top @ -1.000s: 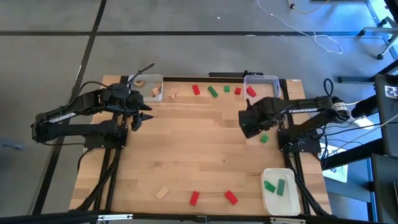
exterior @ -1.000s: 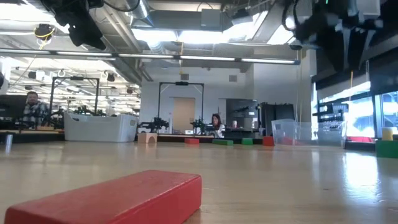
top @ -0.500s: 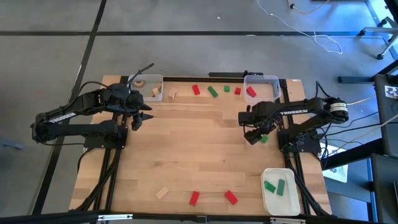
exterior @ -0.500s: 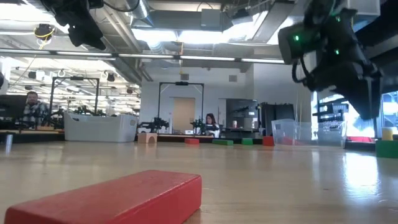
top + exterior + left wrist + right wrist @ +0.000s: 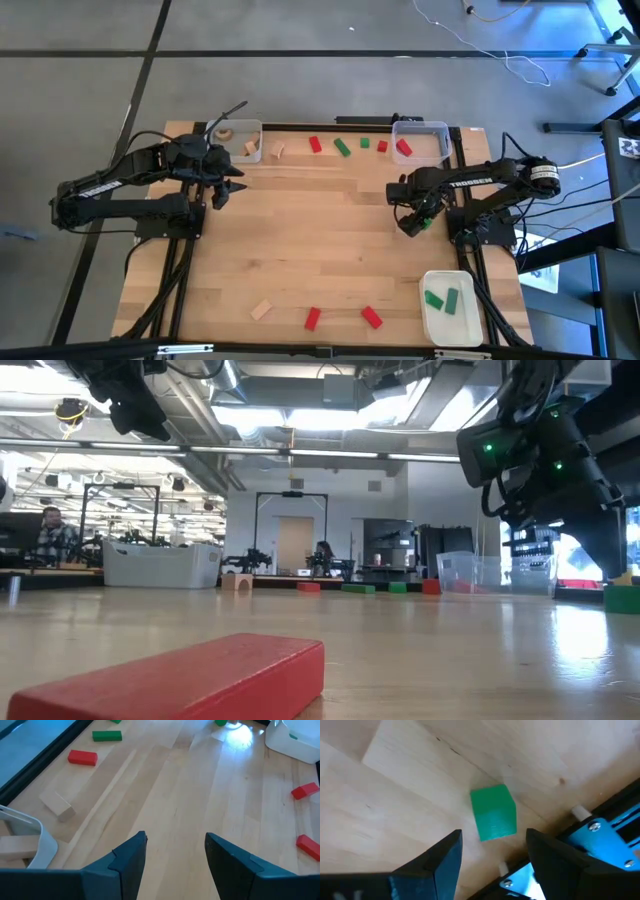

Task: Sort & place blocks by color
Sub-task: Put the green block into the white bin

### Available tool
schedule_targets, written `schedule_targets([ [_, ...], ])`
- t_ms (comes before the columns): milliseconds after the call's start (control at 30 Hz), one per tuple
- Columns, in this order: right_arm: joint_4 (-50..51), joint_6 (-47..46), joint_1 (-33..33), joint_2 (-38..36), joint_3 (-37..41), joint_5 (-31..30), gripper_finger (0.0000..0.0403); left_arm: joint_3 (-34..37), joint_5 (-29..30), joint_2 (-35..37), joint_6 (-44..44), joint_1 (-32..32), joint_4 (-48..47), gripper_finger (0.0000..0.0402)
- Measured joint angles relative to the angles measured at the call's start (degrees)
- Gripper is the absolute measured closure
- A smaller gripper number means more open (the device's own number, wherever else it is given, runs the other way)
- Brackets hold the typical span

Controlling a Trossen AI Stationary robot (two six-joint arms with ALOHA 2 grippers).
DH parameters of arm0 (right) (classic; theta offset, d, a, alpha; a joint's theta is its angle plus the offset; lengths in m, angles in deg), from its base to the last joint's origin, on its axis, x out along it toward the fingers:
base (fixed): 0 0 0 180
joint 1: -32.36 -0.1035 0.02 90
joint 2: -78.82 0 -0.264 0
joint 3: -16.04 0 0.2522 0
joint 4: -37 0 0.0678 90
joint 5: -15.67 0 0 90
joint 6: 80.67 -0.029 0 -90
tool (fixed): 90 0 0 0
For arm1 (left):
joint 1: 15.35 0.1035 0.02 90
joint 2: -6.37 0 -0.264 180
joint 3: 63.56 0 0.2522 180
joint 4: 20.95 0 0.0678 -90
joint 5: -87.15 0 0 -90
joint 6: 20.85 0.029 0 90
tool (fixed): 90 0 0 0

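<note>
At right of centre in the high view, the right gripper (image 5: 411,222) is being held, fingers apart, over a green block (image 5: 493,812), seemingly untouched; the left gripper (image 5: 232,182) is being held apart at upper left.

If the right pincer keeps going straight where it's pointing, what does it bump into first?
Probably the small green block lying on the wooden table. The right pincer points down with its fingers open, and the block sits just ahead of the gap between them. How far off it is stays unclear.

Five red blocks (image 5: 315,144), five green blocks (image 5: 342,147), three tan blocks (image 5: 261,309) (one tray (image 5: 447,328)).
</note>
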Motion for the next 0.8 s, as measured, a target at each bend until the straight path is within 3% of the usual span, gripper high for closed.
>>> schedule_targets([
  [367, -0.13, 1.66, 0.02, 0.00, 0.00, -0.14, 0.0183, 0.00, 0.12, -0.01, -0.01, 0.00, 0.00, 0.0207],
  [800, -0.70, -4.69, 0.02, 0.85, 0.00, 0.00, 0.0183, 0.00, 0.09, -0.02, -0.12, 0.00, 0.00, 0.0207],
])
